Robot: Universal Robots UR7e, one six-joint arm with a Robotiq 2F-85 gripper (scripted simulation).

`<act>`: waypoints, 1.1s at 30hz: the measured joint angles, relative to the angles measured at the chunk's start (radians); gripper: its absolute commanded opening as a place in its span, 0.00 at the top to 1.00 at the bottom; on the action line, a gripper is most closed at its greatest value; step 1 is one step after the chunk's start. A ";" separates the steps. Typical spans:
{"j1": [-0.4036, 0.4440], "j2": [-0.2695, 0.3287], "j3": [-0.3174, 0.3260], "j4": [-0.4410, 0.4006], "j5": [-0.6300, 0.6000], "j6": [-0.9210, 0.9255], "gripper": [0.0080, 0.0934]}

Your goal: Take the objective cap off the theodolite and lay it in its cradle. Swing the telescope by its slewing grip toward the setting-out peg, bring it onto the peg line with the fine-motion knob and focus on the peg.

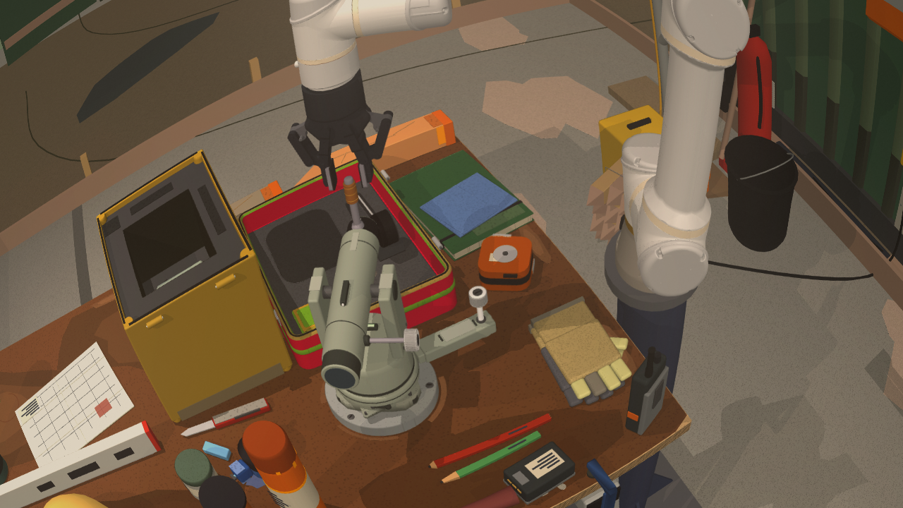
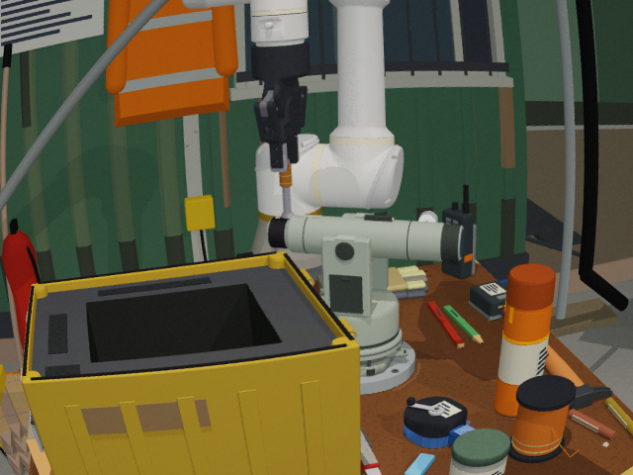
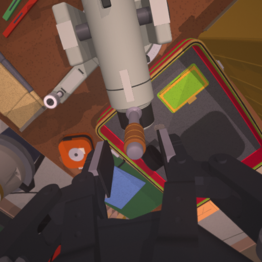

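Note:
The grey-green theodolite (image 1: 363,322) stands mid-table on a round base. Its telescope (image 2: 365,238) lies level. An orange slewing grip (image 1: 349,188) rises on a thin stem from the telescope's rear end, above the red case (image 1: 347,253). From the wrist camera the grip (image 3: 134,140) stands between my fingers, apart from them. A black cap (image 1: 383,229) lies in the case beside the stem. The fine-motion knob (image 1: 478,296) stands on an arm to the right of the base. A second knurled knob (image 1: 411,339) sticks out of the telescope's side. My gripper (image 1: 341,180) hangs straight over the grip's top, open and empty.
Behind the work lie an orange box (image 1: 410,136) and a green book with blue paper (image 1: 464,202). A tall open yellow box (image 1: 183,278) stands to the left. An orange tape measure (image 1: 505,259), gloves (image 1: 578,350), a radio (image 1: 647,392) and pencils (image 1: 489,445) lie to the right.

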 measured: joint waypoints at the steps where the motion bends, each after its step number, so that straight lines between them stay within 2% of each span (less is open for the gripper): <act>1: 0.000 0.000 0.003 -0.003 0.000 0.000 0.58; 19: 0.000 0.004 0.055 -0.059 0.000 0.000 0.58; 33: 0.000 0.006 0.066 -0.071 0.000 0.000 0.58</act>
